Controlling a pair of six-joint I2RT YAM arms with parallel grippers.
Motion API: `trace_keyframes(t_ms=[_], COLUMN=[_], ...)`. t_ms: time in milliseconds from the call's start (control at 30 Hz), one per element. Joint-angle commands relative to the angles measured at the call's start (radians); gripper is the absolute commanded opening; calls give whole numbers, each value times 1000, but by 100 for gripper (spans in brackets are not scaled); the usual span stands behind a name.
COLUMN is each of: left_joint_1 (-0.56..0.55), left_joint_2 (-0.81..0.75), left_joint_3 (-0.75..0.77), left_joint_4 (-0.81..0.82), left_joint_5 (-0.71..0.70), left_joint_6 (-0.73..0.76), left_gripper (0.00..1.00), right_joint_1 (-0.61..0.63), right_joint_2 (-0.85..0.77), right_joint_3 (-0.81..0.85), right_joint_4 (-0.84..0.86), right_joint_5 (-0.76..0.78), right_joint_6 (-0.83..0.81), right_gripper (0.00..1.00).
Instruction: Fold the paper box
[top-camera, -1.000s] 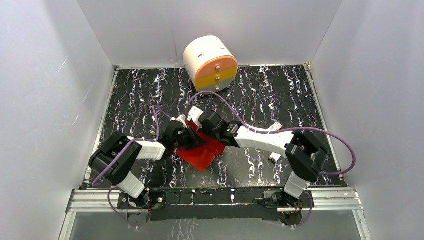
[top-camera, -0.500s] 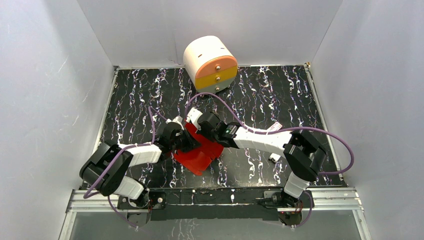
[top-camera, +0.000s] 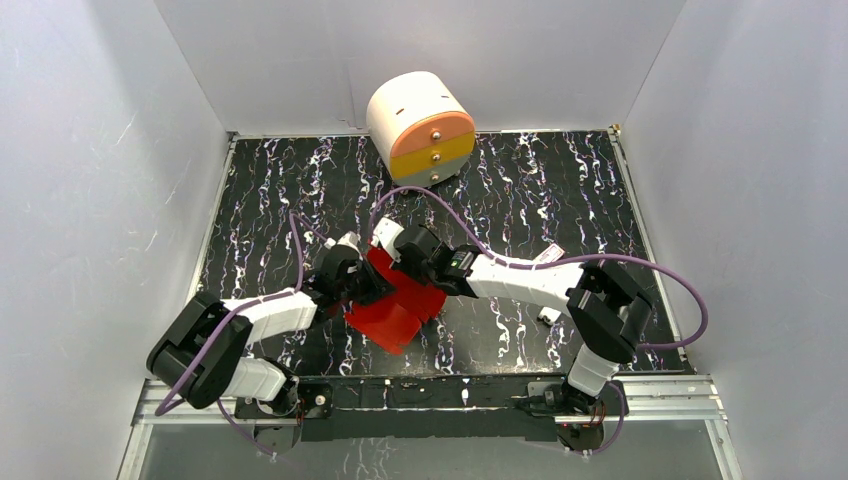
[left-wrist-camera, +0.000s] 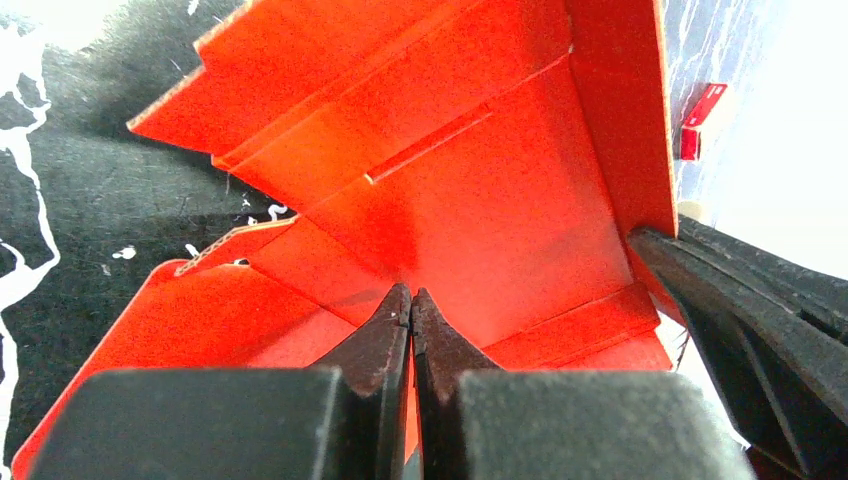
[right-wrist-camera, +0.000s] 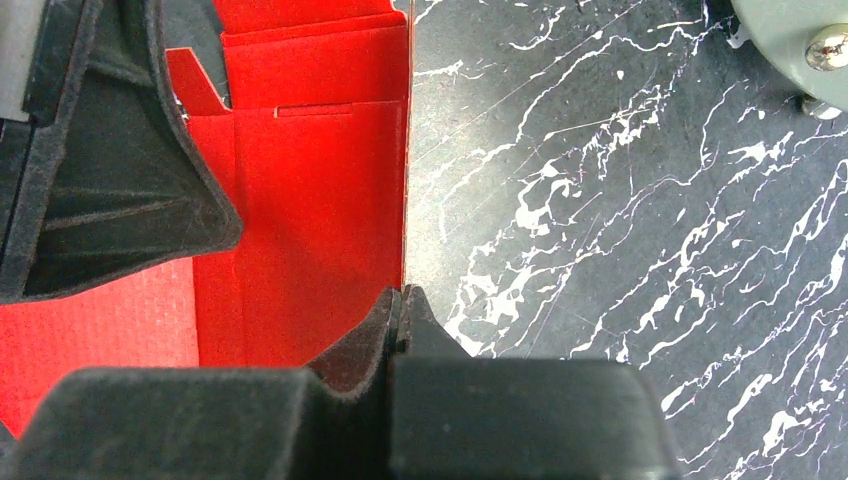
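The paper box (top-camera: 398, 305) is a bright red card sheet, partly folded, with flaps standing up between the two arms at mid-table. My left gripper (top-camera: 372, 283) reaches in from the left. In the left wrist view it (left-wrist-camera: 411, 296) is shut, with a sliver of red card pinched between the fingers and the box's inner panels (left-wrist-camera: 480, 190) ahead. My right gripper (top-camera: 392, 252) comes in from the right, and its jaws (right-wrist-camera: 402, 294) are shut on the edge of a red panel (right-wrist-camera: 320, 220). The left gripper's body (right-wrist-camera: 110, 180) fills the right wrist view's left side.
A round white, orange and yellow drawer unit (top-camera: 421, 127) stands at the back centre. A tiny red-and-white packet (left-wrist-camera: 700, 118) lies beyond the box. Small white pieces (top-camera: 547, 316) lie by the right arm. Grey walls close in three sides, and a purple cable (top-camera: 440, 205) loops over the black marbled table (top-camera: 560, 190).
My left gripper has closed on the card. The left arm has swung lower and to the left, and the box has shifted slightly towards the near left. The right gripper stays shut.
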Motion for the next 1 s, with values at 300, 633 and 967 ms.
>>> trace_keyframes(t_ms=[300, 633, 967], left_joint_1=[1, 1, 1], left_joint_2=[-11, -17, 44], left_joint_3=[-11, -23, -6], left_joint_4=[-36, -50, -4], left_joint_5=[-22, -34, -66], left_joint_6=[10, 3, 9], left_gripper=[0, 0, 0], right_joint_1=[6, 6, 6], right_joint_2=[-4, 1, -22], right_joint_3=[12, 16, 10], right_joint_4=[26, 27, 25], right_joint_5=[-18, -23, -117], right_joint_6=[9, 7, 10], right_gripper=[0, 0, 0])
